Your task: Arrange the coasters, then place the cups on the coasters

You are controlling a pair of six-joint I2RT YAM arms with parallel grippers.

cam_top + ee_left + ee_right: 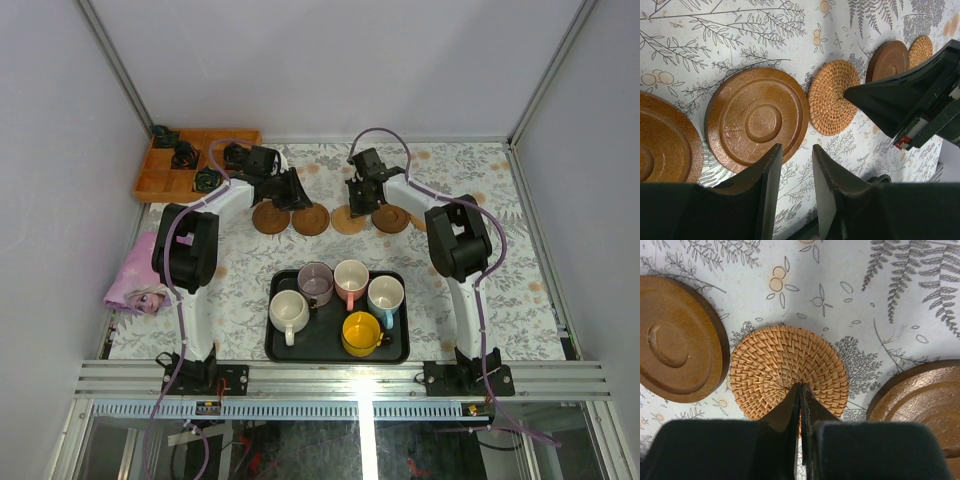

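Several round coasters lie in a row across the table's far middle, from a brown wooden one [270,218] to one under the right arm [392,219]. My left gripper [797,150] hangs open by a narrow gap, with nothing between its fingers, just beside a ringed wooden coaster [757,117]. My right gripper [800,386] is shut, its tips over the near part of a woven tan coaster [790,365]. The cups stand together on the black tray [275,345]: cream-white [289,312], mauve [315,283], pink [351,280], light blue [385,296] and yellow [361,333].
A wooden compartment box [160,185] holding black parts sits at the back left. A pink cloth with a doll picture [135,282] lies at the left edge. In the left wrist view the right gripper [900,105] reaches in over the row of coasters.
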